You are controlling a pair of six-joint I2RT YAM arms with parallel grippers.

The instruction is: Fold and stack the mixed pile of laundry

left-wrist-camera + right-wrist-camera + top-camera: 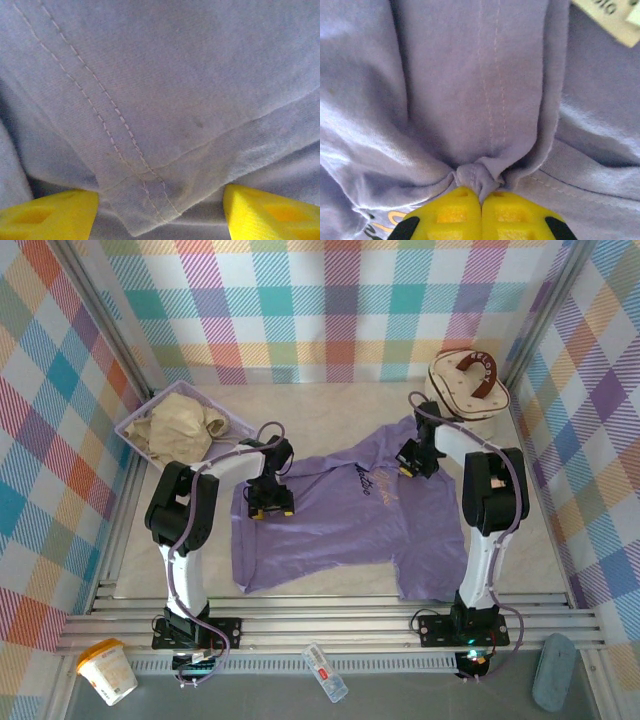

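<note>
The lavender T-shirt (340, 530) lies spread on the table, print side up. My left gripper (271, 506) is down on its bottom hem area. In the left wrist view that gripper (160, 220) is open, and a stitched hem corner of the shirt (175, 75) lies between the yellow fingers (50, 215). My right gripper (410, 465) sits at the shirt's upper right. In the right wrist view it (481, 195) is shut on a bunched pinch of the purple fabric (485, 90). The beige garment (180, 425) lies crumpled in the basket at the back left.
The lavender basket (133, 427) stands at the back left. A cream round case with a brown handle (468, 385) is at the back right. Off the table's front rails lie a cup (107, 670), a small bottle (326, 672) and a blue-grey object (555, 670). Checked walls enclose three sides.
</note>
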